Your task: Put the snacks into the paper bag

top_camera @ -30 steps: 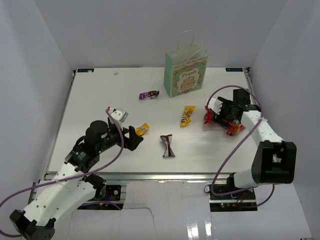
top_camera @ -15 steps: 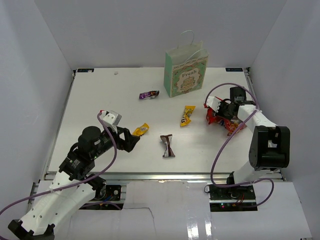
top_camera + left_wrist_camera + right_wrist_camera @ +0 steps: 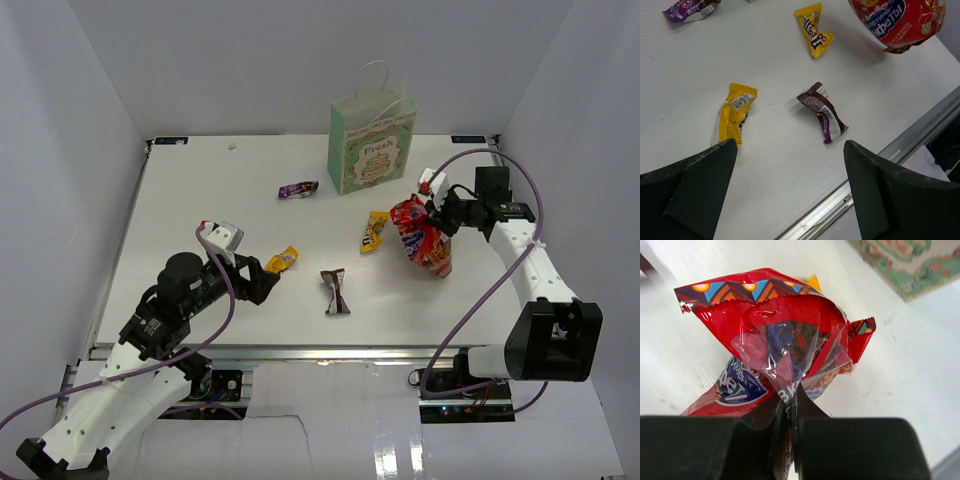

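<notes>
Five snacks (image 3: pixel 420 237) (image 3: pixel 376 232) (image 3: pixel 283 260) (image 3: pixel 298 189) (image 3: pixel 336 292), one paper bag (image 3: pixel 371 150)

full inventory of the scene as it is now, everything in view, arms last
paper bag: 1, mint green with cream label, upright at the far side of the table
red chip bag: 1, red, right of centre, hanging from the right gripper
yellow candy packets: 2, yellow, one just left of the red chip bag, one just ahead of the left gripper
purple wrapper: 1, purple, left of the paper bag
bar wrapper: 1, brown and white, centre front
table: 1, white
left gripper: 1, black, open and empty, front left
right gripper: 1, black, shut on the red chip bag's top edge
</notes>
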Controlling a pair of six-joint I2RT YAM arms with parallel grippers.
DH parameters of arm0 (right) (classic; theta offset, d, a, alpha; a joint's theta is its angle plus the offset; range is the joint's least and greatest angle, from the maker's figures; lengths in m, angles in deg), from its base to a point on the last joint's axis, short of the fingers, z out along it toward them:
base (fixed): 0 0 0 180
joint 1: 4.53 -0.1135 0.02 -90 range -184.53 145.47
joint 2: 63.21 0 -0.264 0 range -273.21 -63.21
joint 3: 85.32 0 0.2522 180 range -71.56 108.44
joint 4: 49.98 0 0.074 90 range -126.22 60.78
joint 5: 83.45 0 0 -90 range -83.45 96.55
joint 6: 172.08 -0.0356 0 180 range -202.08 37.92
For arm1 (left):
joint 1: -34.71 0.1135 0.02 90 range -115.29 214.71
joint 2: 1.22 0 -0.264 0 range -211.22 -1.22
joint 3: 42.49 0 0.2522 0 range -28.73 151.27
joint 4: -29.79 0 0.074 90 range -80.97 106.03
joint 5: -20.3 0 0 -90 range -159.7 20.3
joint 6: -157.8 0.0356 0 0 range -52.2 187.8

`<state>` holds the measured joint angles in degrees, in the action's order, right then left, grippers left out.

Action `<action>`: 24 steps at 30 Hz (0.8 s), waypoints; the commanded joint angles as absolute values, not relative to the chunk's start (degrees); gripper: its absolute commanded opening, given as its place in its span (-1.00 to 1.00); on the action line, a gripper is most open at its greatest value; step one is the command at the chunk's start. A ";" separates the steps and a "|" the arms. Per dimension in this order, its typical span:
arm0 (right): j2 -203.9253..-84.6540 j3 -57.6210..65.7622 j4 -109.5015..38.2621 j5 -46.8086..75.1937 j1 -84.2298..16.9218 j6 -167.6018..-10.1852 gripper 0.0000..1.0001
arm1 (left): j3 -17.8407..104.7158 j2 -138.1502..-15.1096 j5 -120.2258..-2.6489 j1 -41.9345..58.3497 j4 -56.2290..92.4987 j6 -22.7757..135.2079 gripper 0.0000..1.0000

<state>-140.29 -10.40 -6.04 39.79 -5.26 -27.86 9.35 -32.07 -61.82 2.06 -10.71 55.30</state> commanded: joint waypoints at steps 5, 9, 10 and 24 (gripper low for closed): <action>-138.96 4.18 -11.18 60.15 -7.77 -43.93 -0.85 | 10.12 -33.48 -62.14 1.92 -10.42 54.97 0.96; -141.52 10.43 -13.00 63.15 -13.04 -48.75 -0.85 | 10.82 -34.88 -62.23 1.92 -10.34 53.91 0.96; -141.52 10.96 -14.49 63.33 -15.40 -49.90 -0.85 | 11.17 -35.41 -62.40 1.92 -10.34 53.65 0.96; -165.58 51.08 -35.42 42.53 -27.55 -78.02 -0.85 | 11.61 -32.52 -64.95 1.92 -10.86 48.64 0.96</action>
